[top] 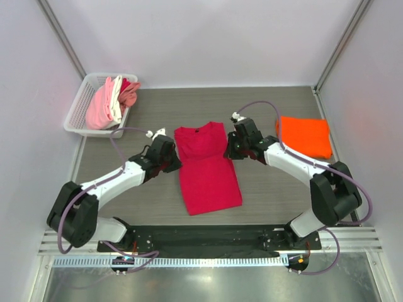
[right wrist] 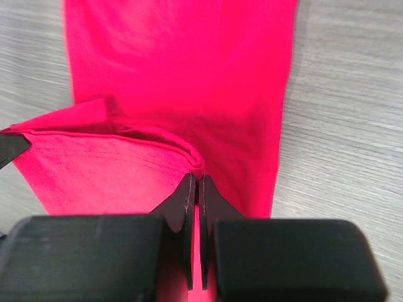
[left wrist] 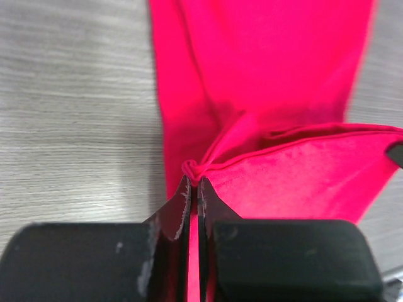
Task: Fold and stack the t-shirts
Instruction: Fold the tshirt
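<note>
The left gripper (left wrist: pixel 194 181) is pinched tight on a bunched corner of the crimson t-shirt (left wrist: pixel 264 75). The right gripper (right wrist: pixel 194 181) is clamped the same way on the opposite corner. From above, both sets of tips are hidden under their own housings. The shirt lies long and narrow mid-table (top: pixel 271 195), collar at the far end. A folded orange t-shirt (top: pixel 305 136) sits far right. The basket (top: pixel 77 116) at far left holds a pink and white bundle (top: pixel 107 104), too jumbled to tell apart.
</note>
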